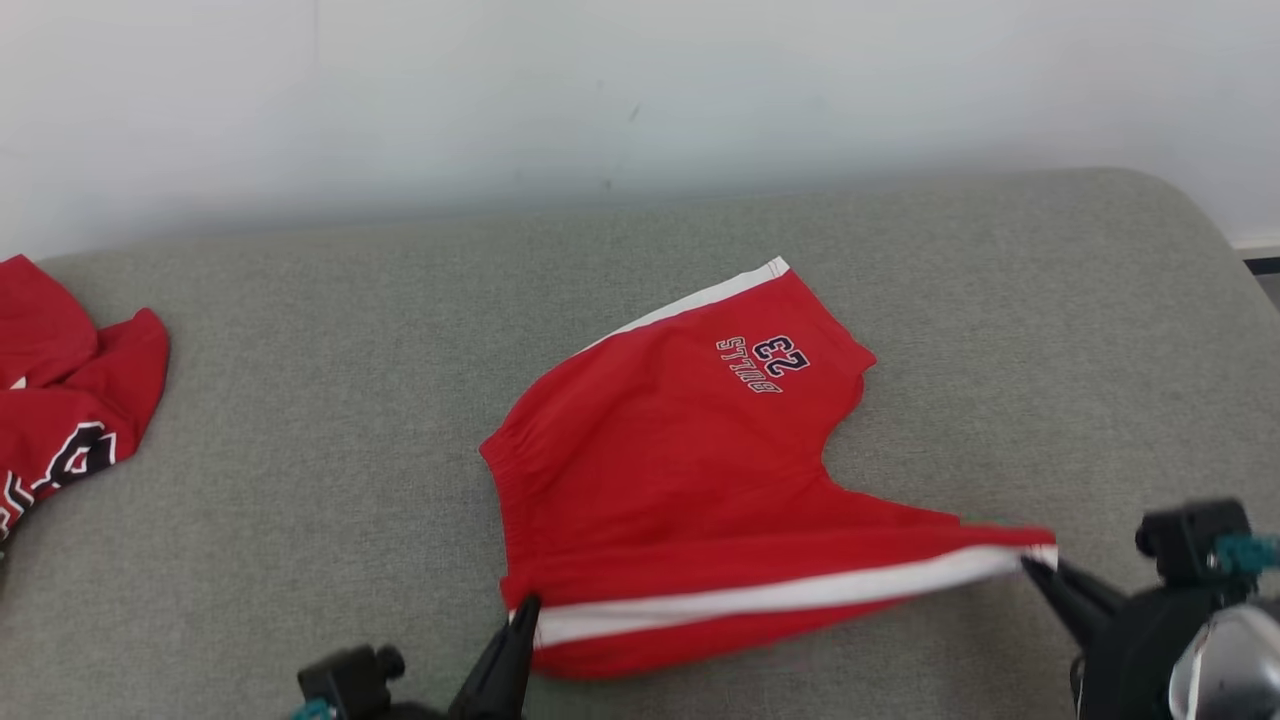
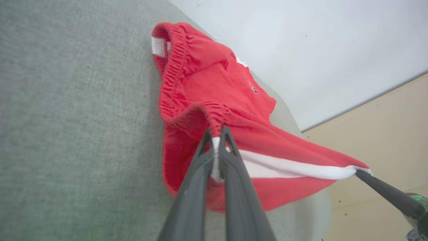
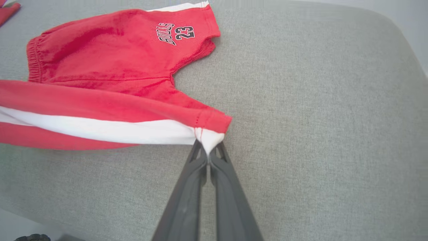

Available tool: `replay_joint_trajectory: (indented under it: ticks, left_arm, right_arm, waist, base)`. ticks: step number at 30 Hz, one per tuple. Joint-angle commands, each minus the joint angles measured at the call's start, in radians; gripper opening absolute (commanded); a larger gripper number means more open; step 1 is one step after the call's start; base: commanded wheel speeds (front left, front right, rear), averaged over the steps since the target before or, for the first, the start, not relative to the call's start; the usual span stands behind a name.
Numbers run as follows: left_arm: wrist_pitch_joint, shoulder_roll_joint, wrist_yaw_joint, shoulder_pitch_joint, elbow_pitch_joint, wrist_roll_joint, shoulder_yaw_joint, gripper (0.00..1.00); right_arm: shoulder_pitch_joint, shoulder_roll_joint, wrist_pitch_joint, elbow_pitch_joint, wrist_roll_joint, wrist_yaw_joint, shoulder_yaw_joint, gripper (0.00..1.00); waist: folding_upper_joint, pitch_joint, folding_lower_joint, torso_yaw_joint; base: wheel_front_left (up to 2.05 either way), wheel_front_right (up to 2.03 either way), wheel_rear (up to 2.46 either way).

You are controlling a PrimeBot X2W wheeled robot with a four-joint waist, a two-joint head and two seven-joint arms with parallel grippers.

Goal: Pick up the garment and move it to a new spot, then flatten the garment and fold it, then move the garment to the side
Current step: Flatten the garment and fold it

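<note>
Head view: the grey cushion runs wide from left to right; its back edge meets the pale wall, and its right end curves off in a rounded corner. Bare fabric lies open to the right of the red shorts as far as that corner; a broad bare stretch also lies to their left, up to a second red garment at the cushion's left edge, well apart from them. The shorts sit near the middle, toward the near side; waistband to the left, leg hems to the right, so the long axis runs left to right. The near leg, with its white side stripe, is pulled taut between the two grippers; the far leg, printed "BULLS 23", angles off toward the wall and right. The left gripper has its jaws pressed together on the waistband at the stripe's end; the right gripper pinches the white hem corner likewise.
</note>
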Motion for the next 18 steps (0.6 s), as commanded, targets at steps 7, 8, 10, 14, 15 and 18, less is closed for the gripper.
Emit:
replay_joint_trajectory:
  ticks: [7,8,10,14,15,18]
  left_arm:
    - [0.021,-0.036,0.028,-0.15,0.017,0.014,0.016,0.0]
    - [0.028,-0.041,0.028,-0.169,0.024,0.015,0.014,0.0]
    - [0.031,-0.054,0.04,-0.213,0.043,0.023,0.017,0.0]
    - [0.029,-0.073,0.056,-0.267,0.066,0.029,0.028,0.0]
    - [0.027,-0.082,0.062,-0.283,0.07,0.028,0.032,0.0]
    - [0.022,-0.099,0.07,-0.329,0.079,0.039,0.042,0.0]
  right_arm:
    - [-0.258,-0.061,-0.032,0.119,0.01,-0.002,0.08,0.0]
    - [-0.29,-0.063,-0.036,0.143,0.015,-0.002,0.09,0.0]
    - [-0.362,-0.07,-0.051,0.193,0.023,-0.002,0.11,0.0]
    - [-0.46,-0.069,-0.072,0.269,0.031,-0.002,0.145,0.0]
    - [-0.493,-0.067,-0.078,0.295,0.032,-0.002,0.153,0.0]
    - [-0.586,-0.056,-0.101,0.366,0.036,-0.002,0.172,0.0]
  waist:
    - [-0.0001,0.059,-0.0001,0.049]
    - [-0.0001,0.068,-0.0001,0.056]
    - [-0.0001,0.09,-0.0001,0.07]
    - [-0.0001,0.121,-0.0001,0.085]
    - [-0.0001,0.134,-0.0001,0.089]
    - [-0.0001,0.176,-0.0001,0.102]
  base:
    - [0.0,0.0,0.0]
    - [0.0,0.0,0.0]
    - [0.0,0.0,0.0]
    - [0.0,0.0,0.0]
    - [0.0,0.0,0.0]
    - [0.0,0.0,0.0]
